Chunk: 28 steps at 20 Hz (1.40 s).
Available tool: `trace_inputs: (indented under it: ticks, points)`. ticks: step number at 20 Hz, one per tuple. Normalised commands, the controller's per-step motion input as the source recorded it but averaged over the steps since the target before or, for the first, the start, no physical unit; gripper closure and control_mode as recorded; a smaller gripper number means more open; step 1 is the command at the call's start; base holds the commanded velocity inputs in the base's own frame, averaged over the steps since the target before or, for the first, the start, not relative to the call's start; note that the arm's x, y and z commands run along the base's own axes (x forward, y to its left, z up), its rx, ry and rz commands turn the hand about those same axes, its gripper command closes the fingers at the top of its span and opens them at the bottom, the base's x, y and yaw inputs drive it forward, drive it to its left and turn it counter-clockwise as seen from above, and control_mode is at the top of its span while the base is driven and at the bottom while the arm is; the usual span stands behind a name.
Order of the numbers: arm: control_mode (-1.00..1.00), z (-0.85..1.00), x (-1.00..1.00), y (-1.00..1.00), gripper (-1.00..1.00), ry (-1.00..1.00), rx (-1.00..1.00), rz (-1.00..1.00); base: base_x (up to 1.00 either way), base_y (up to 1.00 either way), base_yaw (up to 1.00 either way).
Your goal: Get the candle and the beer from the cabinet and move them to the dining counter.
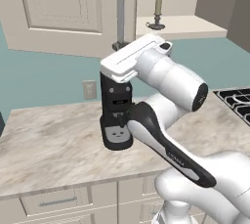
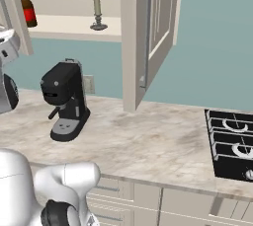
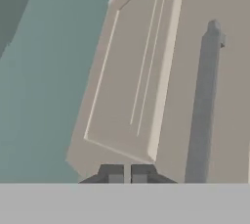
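Teal wall runs behind a marbled worktop (image 2: 148,141) with drawers under it, and above it hangs the cabinet (image 2: 148,37), its doors swung open. On the light shelf inside, the candle (image 2: 98,13) stands upright in its small dark holder; from the left base view I see the candle (image 1: 157,11) near the front of the shelf. The beer (image 2: 27,5) stands upright on the same shelf, well apart from the candle, toward the far side as the right base view shows it. Neither is touched by me.

My hand (image 3: 127,173) is raised in front of a panelled cabinet door, its fingertips (image 3: 113,174) pressed together with nothing between them. Through my hand view the door panel fills most of what I see, with the long grey bar handle (image 3: 202,105) just beside my fingers, not gripped.

On the worktop below, a black coffee machine (image 2: 64,99) stands near the wall by an outlet (image 2: 89,84). A dark stove top (image 2: 232,146) is set into the worktop at the right.
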Motion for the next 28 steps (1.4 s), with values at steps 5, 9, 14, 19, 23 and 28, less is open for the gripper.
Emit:
trace_inputs:
  ticks: [5,9,14,19,23,28]
  points:
    - [-1.0,0.0,-0.83,0.33,1.0,0.0,-0.07,0.13,0.0,0.0,0.0]
    - [-1.0,0.0,-0.21,-0.76,1.0,0.0,0.0,0.04,0.0,0.0,0.0]
    - [-1.0,0.0,0.18,-0.58,-1.0,0.0,0.01,0.04,0.0,0.0,0.0]
    - [-1.0,0.01,0.23,-0.42,-1.0,0.02,0.01,0.09,0.0,0.0,0.0]
    - [-1.0,0.0,0.32,-0.07,-1.0,0.07,0.0,0.2,0.0,0.0,0.0]
    - [-1.0,0.01,0.5,0.0,-1.0,0.07,0.0,0.25,0.0,0.0,0.0]
